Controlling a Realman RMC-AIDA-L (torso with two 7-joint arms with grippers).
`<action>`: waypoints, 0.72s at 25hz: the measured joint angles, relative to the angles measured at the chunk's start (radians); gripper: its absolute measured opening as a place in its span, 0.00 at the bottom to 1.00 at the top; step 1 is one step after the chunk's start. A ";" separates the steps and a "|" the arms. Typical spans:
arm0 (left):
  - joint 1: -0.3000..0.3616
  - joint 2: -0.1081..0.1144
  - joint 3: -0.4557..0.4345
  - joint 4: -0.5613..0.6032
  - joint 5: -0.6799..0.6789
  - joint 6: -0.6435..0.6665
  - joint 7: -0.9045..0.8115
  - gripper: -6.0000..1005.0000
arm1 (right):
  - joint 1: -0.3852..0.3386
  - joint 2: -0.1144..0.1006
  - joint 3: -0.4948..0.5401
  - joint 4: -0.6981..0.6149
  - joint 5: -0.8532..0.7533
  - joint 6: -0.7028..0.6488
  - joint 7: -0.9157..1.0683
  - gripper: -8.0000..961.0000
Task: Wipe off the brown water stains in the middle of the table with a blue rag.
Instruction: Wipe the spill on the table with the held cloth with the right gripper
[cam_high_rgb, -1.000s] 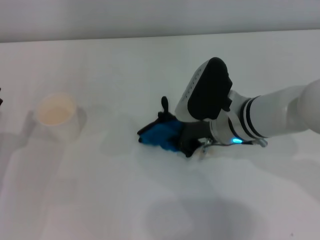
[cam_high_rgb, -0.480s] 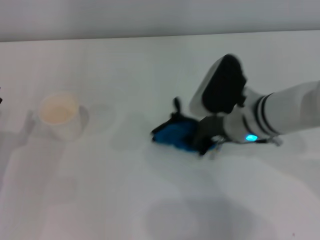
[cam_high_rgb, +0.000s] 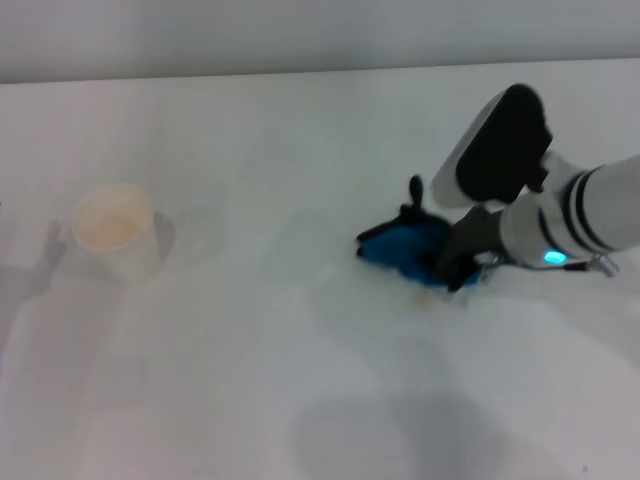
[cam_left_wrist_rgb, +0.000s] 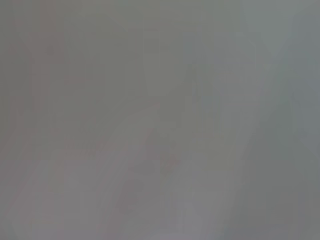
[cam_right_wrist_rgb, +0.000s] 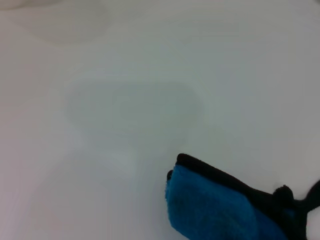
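Pressing blue rag (cam_high_rgb: 403, 246) w/ right gripper (cam_high_rgb: 452, 268) onto table (cam_high_rgb: 300, 380)

White arm (cam_high_rgb: 600, 205), black bands, cyan light.

pale grey wall (cam_high_rgb: 300, 35) behind, soft light.

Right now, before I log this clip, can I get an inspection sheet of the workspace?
Surface: large plain white table, smooth, faint shadows only.
Job's things: bright blue soft rag with black edging bunched on the table, right of centre; a small tan-brown stain spot shows just in front of it, and no larger puddle is visible.
Clutter: white paper cup standing upright at the left, apart from the rag.
Grippers: right gripper down on the rag, jaws closed on it; left gripper not in view.
Cables: nothing seen.
Surroundings: pale wall behind the table's far edge.
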 joint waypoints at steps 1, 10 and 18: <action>-0.001 0.000 0.000 0.000 0.000 -0.001 0.000 0.84 | -0.007 0.003 -0.010 -0.020 0.003 -0.016 0.000 0.11; -0.006 0.001 0.000 -0.001 -0.003 -0.003 0.000 0.84 | -0.026 0.007 -0.108 -0.139 0.044 -0.135 -0.001 0.11; -0.001 0.001 0.000 -0.001 -0.006 -0.003 0.000 0.84 | -0.038 0.001 -0.003 -0.115 0.016 -0.138 -0.001 0.10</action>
